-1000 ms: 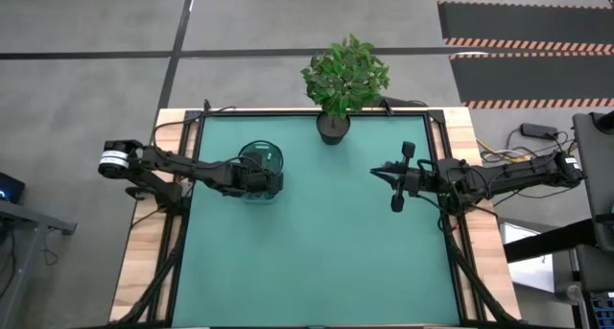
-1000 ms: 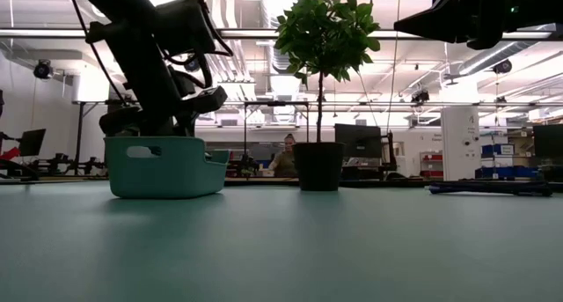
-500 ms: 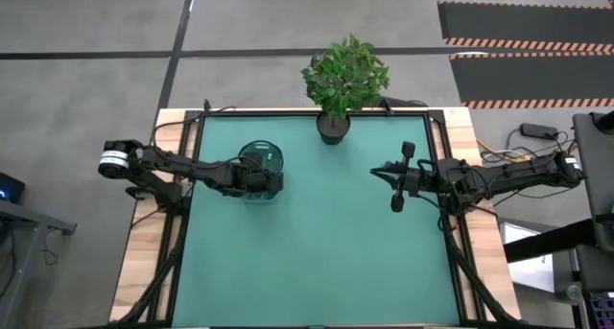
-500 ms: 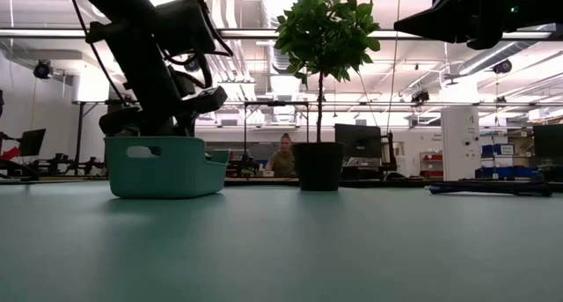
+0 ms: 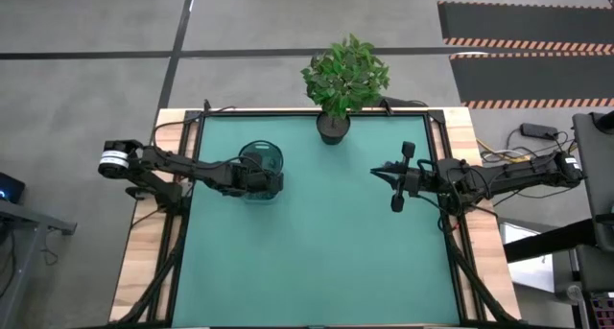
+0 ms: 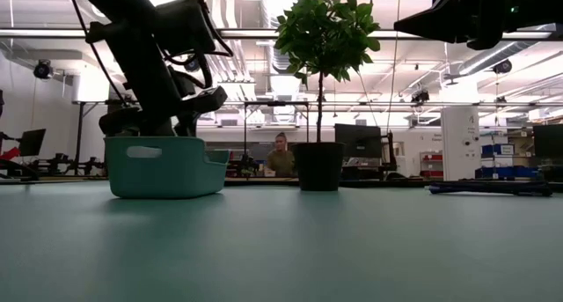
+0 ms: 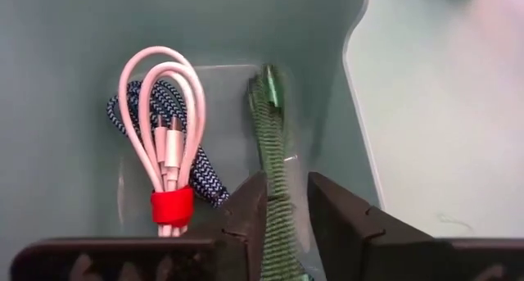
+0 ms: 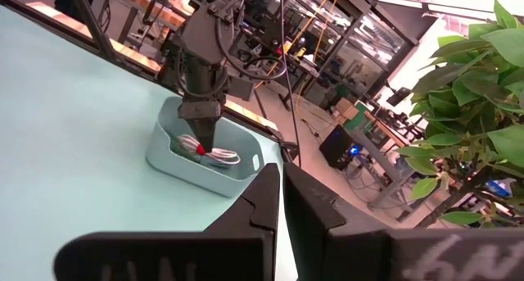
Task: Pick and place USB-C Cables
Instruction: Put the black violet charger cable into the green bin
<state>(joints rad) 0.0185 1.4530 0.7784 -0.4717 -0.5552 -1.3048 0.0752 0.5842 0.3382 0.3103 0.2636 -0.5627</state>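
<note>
USB-C cables inside teal bin near table's far-left edge. Left gripper down in bin, part open around green cable, probably placing it. Right gripper idle above right edge, fingers nearly together

No legible text, label, brand, number or sign is found in any view. Blurred pale marks show on the underside of the right gripper body in the right wrist view; they cannot be read.
</note>
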